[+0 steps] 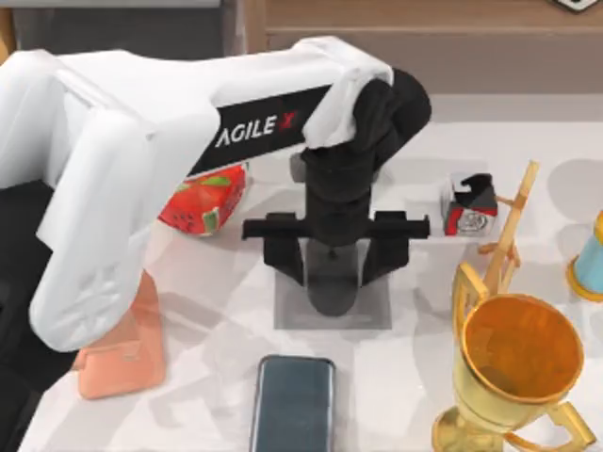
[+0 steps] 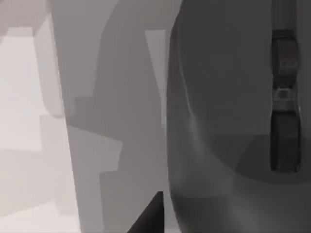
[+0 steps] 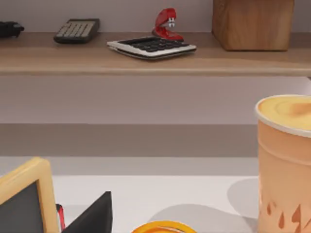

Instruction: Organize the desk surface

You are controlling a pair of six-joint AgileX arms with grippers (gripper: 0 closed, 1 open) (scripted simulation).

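Clearly unfinished: the left gripper, jaws wide, hangs over a dark mouse on the grey mat mid-frame, while phone, trophy and clutter crowd the desk surface.

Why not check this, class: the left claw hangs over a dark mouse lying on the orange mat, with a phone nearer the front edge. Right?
Not quite. In the top view the mouse lies on a grey mat, not an orange one. The left claw does hang over it, and the phone lies nearer the front edge.
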